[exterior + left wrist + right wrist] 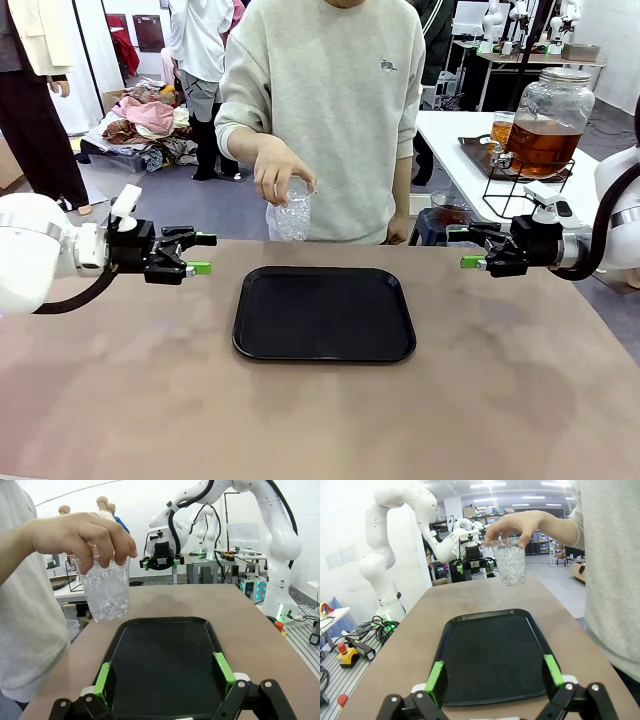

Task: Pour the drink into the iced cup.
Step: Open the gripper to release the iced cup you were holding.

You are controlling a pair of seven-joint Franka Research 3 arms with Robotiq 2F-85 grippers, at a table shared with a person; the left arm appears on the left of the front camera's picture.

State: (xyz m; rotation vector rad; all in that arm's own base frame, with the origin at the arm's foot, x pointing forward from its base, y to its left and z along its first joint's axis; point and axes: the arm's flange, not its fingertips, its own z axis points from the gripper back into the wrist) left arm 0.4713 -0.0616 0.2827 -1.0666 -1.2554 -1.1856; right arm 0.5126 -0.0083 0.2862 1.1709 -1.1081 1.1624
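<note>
Iced cup (294,213) rim under hand (280,171)

Both white arms (40,250) end in black two-finger grippers with green pads (199,268), a black cable looping beneath each wrist. Behind the black tray (325,312), the person (330,110) wears a pale grey sweatshirt with a small chest emblem.

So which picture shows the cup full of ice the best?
The left wrist view: the cup of ice is near and large, the ice plain through its clear wall, the person's hand gripping its rim. The right wrist view shows it smaller, farther off. In the front view it is small against the grey sweater.
</note>
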